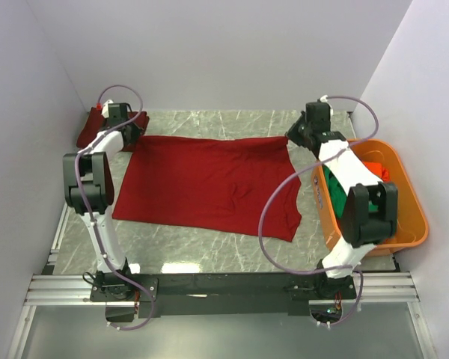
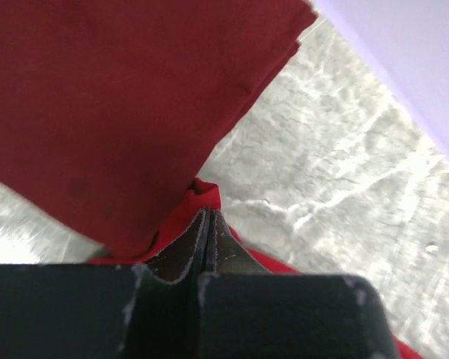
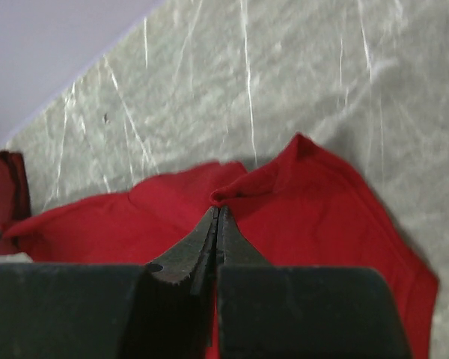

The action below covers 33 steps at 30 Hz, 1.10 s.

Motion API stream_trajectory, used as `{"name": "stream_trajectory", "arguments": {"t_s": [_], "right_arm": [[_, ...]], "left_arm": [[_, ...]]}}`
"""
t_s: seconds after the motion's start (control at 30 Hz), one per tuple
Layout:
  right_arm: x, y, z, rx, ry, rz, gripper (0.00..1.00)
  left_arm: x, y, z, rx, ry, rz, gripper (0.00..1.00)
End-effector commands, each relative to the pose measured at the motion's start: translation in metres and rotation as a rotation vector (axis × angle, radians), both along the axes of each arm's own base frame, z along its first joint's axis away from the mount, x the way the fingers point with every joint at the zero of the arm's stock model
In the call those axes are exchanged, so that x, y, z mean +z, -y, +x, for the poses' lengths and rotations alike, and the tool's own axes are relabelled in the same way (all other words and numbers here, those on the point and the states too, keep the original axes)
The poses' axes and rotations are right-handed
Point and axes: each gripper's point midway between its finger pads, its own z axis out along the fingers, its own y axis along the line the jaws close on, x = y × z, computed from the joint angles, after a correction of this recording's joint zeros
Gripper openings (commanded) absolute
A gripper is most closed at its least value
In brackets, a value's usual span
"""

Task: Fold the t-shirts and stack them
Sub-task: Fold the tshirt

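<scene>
A crimson t-shirt [image 1: 209, 183] is spread flat across the middle of the marble surface [image 1: 209, 253], its long edges running left to right. Its far-left corner is pinched by the left jaws, which are pressed together on a small peak of cloth. Its far-right corner is pinched likewise by the right jaws, where a ridge of fabric is raised.

Bare surface is seen in a band between the shirt's near edge and the metal rail [image 1: 224, 284], and in a narrower strip along the far wall [image 1: 209, 52]. The shirt's left edge lies close beside the left arm [image 1: 93, 179]. Its near-right corner is crossed by the right arm's purple cable [image 1: 266, 224] and lies just beside the orange tub [image 1: 411, 217].

In the far-left corner, 1 pile of folded crimson t-shirts [image 1: 88, 131] is set against the walls, just beside the left jaws. Its layered edges are shown in the left wrist view, though the layers cannot be counted.

The tub stands against the right wall and is overhung by the right arm [image 1: 359, 198]. A green t-shirt [image 1: 333, 187] and an orange-red t-shirt [image 1: 379, 170] are held in it, both partly hidden by the arm.
</scene>
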Motion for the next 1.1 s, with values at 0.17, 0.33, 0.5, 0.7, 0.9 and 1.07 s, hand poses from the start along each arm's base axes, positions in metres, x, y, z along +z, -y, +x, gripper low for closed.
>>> {"name": "stream_trajectory", "arguments": {"t_s": [0.17, 0.33, 0.5, 0.7, 0.9, 1.07], "right_arm": [[0.042, -0.011, -0.042, 0.014, 0.13, 0.083, 0.0], [0.035, -0.014, -0.073, 0.025, 0.124, 0.102, 0.0], [0.022, -0.017, -0.097, 0.035, 0.099, 0.097, 0.0], [0.012, -0.018, -0.119, 0.043, 0.086, 0.099, 0.0], [0.005, -0.013, -0.137, 0.031, 0.078, 0.093, 0.0], [-0.002, -0.013, -0.149, 0.04, 0.071, 0.099, 0.0]], "left_arm": [[0.054, -0.02, -0.012, 0.079, 0.164, -0.006, 0.0], [0.048, -0.029, -0.029, 0.117, 0.15, -0.009, 0.0], [0.047, -0.033, -0.046, 0.148, 0.149, -0.016, 0.0], [0.053, -0.035, -0.062, 0.19, 0.178, -0.033, 0.0], [0.052, -0.035, -0.083, 0.233, 0.182, -0.053, 0.0], [0.051, -0.039, -0.102, 0.282, 0.183, -0.057, 0.0]]}}
